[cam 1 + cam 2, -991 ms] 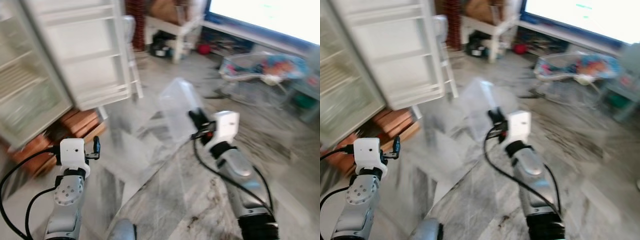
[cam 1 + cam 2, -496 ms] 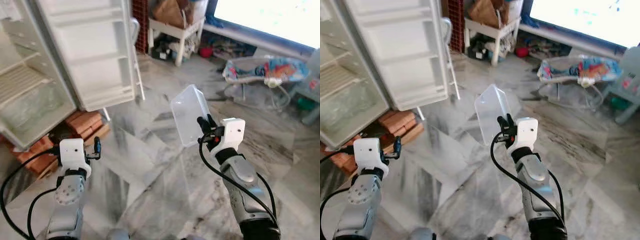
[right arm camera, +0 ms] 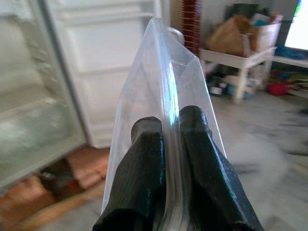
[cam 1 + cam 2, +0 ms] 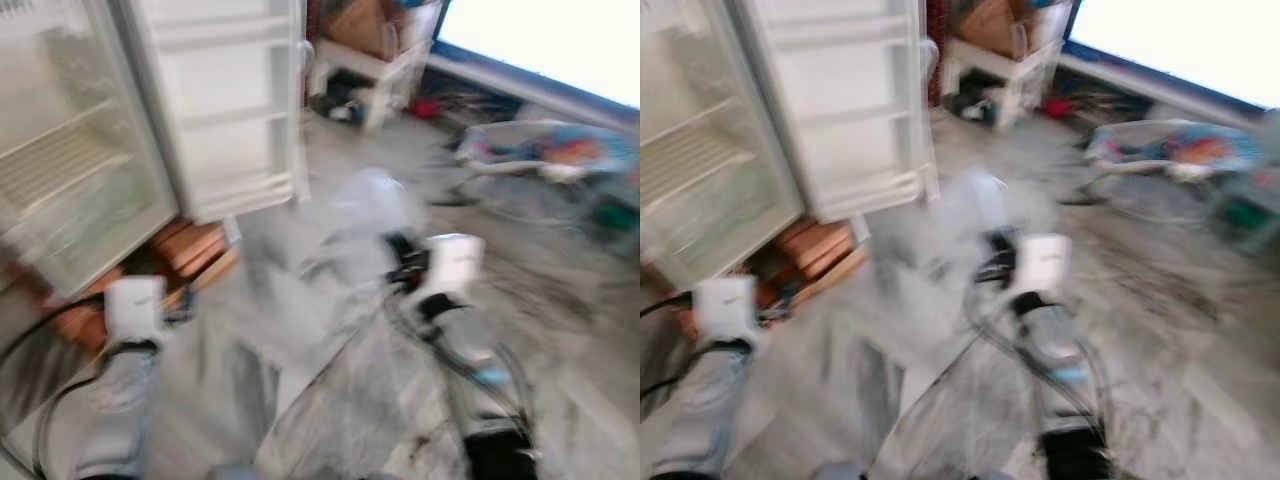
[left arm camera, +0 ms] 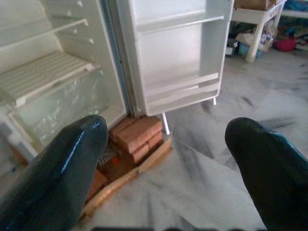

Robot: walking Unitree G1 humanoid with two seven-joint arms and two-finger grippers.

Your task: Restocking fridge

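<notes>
The white fridge [image 4: 80,170] stands open at the left, its wire shelf [image 5: 43,77] bare and its door [image 5: 178,57] swung out with bare door racks. My right gripper [image 3: 171,122] is shut on the edge of a clear plastic container [image 3: 163,72], held upright in front of me at mid height [image 4: 370,205]. My left gripper [image 5: 166,139] is open with nothing between its fingers [image 5: 62,159], low at the left and pointed at the fridge's foot. Both eye views are blurred by motion.
Red bricks [image 5: 137,139] and a board lie under the fridge's front corner. A white low table [image 5: 255,14] with clutter stands behind the door. A colourful baby bouncer [image 4: 545,150] sits at the far right on the grey marble floor [image 5: 216,163].
The whole picture has shifted and blurred, so the camera moved; the fridge now shows larger at the left. The right gripper still holds the container, and the left stays open.
</notes>
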